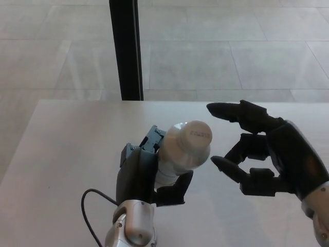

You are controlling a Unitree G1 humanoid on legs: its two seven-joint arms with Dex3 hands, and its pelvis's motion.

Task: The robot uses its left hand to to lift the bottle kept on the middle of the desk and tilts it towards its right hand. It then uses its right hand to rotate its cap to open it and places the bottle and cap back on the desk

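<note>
Left robot hand (149, 172) clamped on bottle (177, 154), held above counter (61, 149) near its middle, cap (194, 135) tilted toward right robot hand (257, 154). Right fingers (229, 110) spread apart, just beside cap, apparently not touching.

White capped bottle (181, 154) held above the desk (61, 154), tilted right

Matte black left hand (144, 172) shows a blue-grey plastic housing (152, 138) just behind its thick fingers (175, 191). Below it sits a rounded silver metal wrist joint (131, 229), with a thin black cable (92, 211) looping out beside it. Matte black right hand (267, 154) has chunky, tapered segmented fingers (231, 110) and a pale grey wrist cuff (317, 206).
</note>
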